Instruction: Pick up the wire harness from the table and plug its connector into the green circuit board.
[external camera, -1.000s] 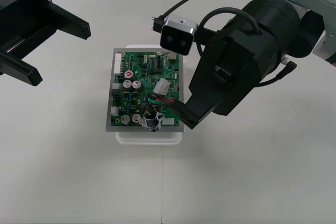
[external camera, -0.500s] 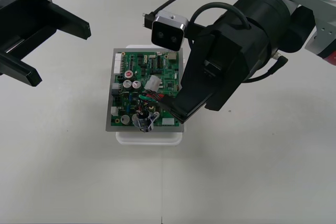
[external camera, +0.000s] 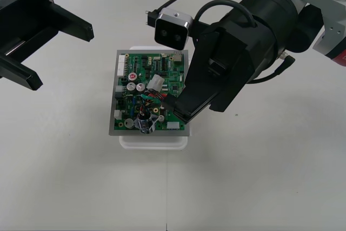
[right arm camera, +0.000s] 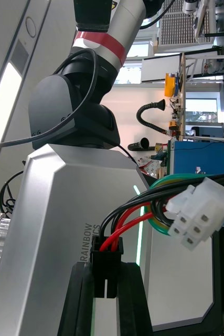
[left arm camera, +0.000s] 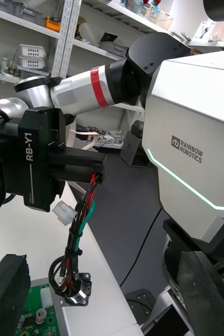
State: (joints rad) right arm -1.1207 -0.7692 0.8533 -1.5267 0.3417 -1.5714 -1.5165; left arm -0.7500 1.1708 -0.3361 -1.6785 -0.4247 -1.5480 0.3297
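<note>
Green board (external camera: 138,98): sits on its white base (external camera: 154,142) in the middle of the table (external camera: 259,177). From where I stand, no part of the harness (external camera: 155,100) is seated in it.
Right gripper (external camera: 172,104): leans in over the board's right side, fingers drawn narrow and pinched on the black plug (right arm camera: 105,270).
Where the harness is: off the table, hanging from that gripper above the board.
Wires (left arm camera: 83,220): red, black and green. They leave the plug as one bunch and loop downward, with a white connector block (right arm camera: 201,210) riding on the bundle partway along.
Socket (left arm camera: 72,294): round metal with a flange, dangling at the low end over the board's near edge. I cannot tell whether it touches the board.
Left gripper (external camera: 64,57): parked at the far left corner of the table, fingers wide apart, holding nothing.
Done: the pick-up, I'd say, since the harness is lifted and the grip is on the plug itself.
Left: finding the right header, lining the plug up and pressing it home. None of that shows as finished.
Handling: the wires look limp, and the socket's weight will likely tug and swing on the plug as it is steered in.
</note>
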